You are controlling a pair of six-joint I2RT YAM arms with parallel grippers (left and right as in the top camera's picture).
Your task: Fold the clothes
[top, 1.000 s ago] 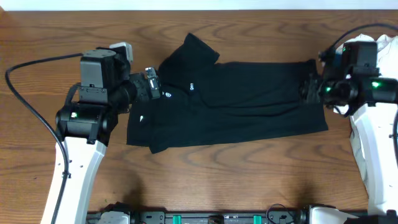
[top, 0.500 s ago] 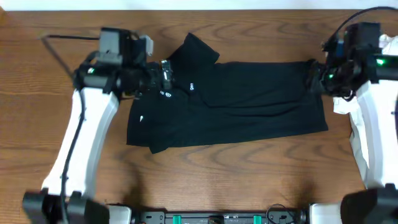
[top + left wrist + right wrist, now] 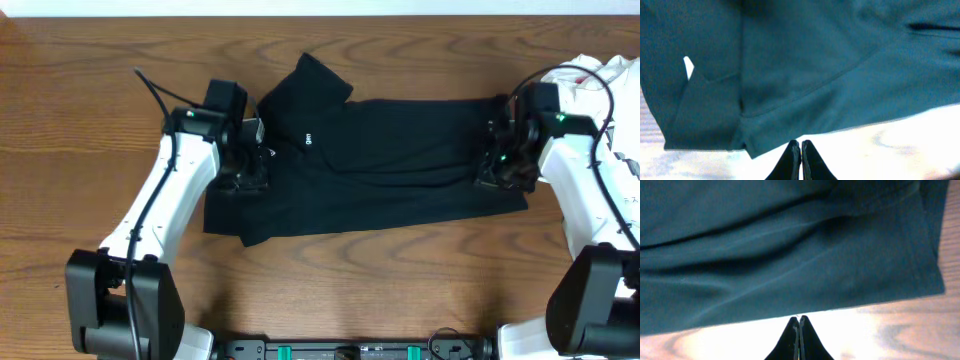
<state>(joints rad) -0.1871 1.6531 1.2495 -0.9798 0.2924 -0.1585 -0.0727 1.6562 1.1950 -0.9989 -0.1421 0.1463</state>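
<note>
A black polo shirt (image 3: 390, 160) lies on the wooden table (image 3: 400, 290), its collar at the back left and its long side running left to right. My left gripper (image 3: 247, 168) hovers over the shirt's left part. In the left wrist view it (image 3: 800, 144) is shut, tips just off the shirt's hem (image 3: 790, 135), nothing between them. My right gripper (image 3: 496, 165) is over the shirt's right end. Seen from the right wrist it (image 3: 799, 319) is shut, tips right at the edge of the cloth (image 3: 790, 255); no fold shows between them.
A heap of white cloth (image 3: 612, 80) lies at the back right, beside the right arm. Bare wood runs along the front of the shirt and to its left. Cables trail from both arms.
The left arm swung in and its gripper came down over the shirt's left part, jaws closing. The right gripper came down over the shirt's right end and also closed.
</note>
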